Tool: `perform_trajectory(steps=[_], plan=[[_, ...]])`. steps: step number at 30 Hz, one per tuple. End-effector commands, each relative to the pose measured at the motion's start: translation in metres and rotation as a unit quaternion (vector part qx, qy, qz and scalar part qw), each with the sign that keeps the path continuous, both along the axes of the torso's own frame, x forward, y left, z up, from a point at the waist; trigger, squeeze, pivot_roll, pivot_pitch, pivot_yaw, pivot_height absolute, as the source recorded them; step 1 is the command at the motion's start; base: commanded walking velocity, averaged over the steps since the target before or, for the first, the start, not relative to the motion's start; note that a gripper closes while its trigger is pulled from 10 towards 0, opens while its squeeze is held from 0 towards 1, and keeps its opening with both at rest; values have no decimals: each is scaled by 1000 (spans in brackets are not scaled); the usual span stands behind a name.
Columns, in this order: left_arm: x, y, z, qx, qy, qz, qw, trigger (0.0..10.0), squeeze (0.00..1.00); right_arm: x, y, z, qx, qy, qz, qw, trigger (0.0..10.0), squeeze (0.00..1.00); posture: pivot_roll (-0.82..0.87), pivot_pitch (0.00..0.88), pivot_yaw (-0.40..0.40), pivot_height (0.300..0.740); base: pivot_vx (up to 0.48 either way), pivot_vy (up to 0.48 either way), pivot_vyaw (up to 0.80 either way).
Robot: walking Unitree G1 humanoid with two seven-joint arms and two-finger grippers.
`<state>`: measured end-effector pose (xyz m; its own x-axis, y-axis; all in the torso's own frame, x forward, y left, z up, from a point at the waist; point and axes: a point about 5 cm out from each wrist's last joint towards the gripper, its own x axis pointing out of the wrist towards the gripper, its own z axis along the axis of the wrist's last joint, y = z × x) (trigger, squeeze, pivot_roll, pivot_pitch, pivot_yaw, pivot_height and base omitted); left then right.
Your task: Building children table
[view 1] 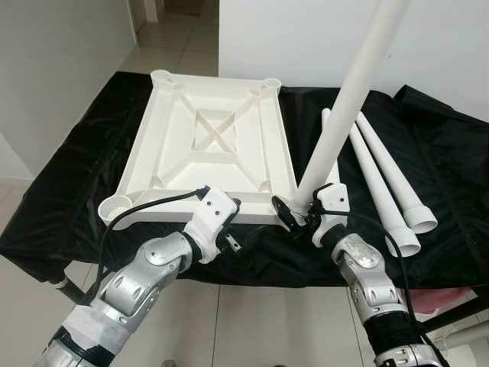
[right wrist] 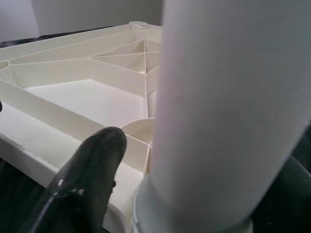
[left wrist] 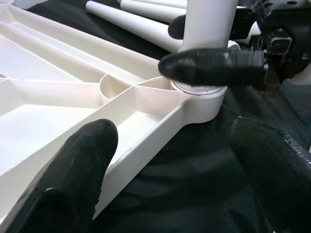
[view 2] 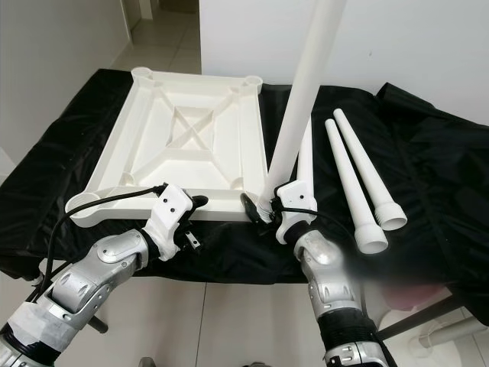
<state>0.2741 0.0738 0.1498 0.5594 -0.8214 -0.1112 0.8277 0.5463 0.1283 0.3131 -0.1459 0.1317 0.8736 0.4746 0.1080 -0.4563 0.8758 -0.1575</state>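
Leg (view 1: pixel 359 84) stands tilted in tabletop (view 1: pixel 210 145) corner socket, right end effector (view 1: pixel 299 210) open around it.

Home interior, pale tiled floor (view 1: pixel 172 34), plain white walls (view 1: pixel 61 69), black-draped table (view 1: pixel 69 191)

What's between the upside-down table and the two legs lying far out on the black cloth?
Between the tabletop and the two outer legs stands the leg that the right gripper's open fingers surround at the corner socket, with another loose leg lying behind it, in both eye views.

Two silver jointed arms; white wrist housings. Left gripper (view 1: pixel 243 229) and right gripper (view 1: pixel 294 215): long glossy black fingers. Black cable loops over left wrist; black ribbed sleeve below right forearm.
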Motion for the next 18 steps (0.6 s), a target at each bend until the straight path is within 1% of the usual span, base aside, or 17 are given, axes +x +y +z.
perform_trajectory(steps=[1,4,6,7,10,11,12,15,17,18], plan=[[-8,-5,-4,9,21,-81,996,10000,0,0,0,-3,-6,4,6,1000,0,0,19,20,-15,740,0,0,0],[-7,-6,-4,10,18,-84,996,10000,0,-1,-4,-6,-5,7,-4,1000,0,0,9,22,-12,740,0,0,0],[-7,-6,-4,10,18,-84,996,10000,0,-1,-4,-6,-5,7,-4,1000,0,0,9,22,-12,740,0,0,0],[-6,-7,-3,12,16,-85,996,10000,0,-5,-8,-11,2,14,-14,1000,0,0,5,22,-11,740,0,0,0],[-6,-7,-3,12,16,-85,996,10000,0,-6,-9,-12,4,16,-17,1000,0,0,5,22,-11,740,0,0,0],[-6,-7,-3,12,15,-85,996,10000,0,-7,-10,-14,13,21,-25,999,0,0,8,22,-14,740,0,0,0],[-6,-6,-4,12,16,-85,996,10000,0,-7,-10,-15,16,22,-37,999,10000,0,10,22,-14,740,0,0,0],[-7,-6,-4,12,15,-84,996,10000,0,-8,-10,-16,25,26,-45,998,10000,0,12,20,-15,740,0,0,0],[-7,-5,-4,13,14,-82,996,10000,0,-7,-9,-18,29,33,-72,996,10000,0,14,21,-17,740,0,0,0],[-6,-4,-4,14,13,-80,997,10000,0,-6,-10,-18,38,36,-102,993,10000,0,18,22,-22,740,0,0,0]])
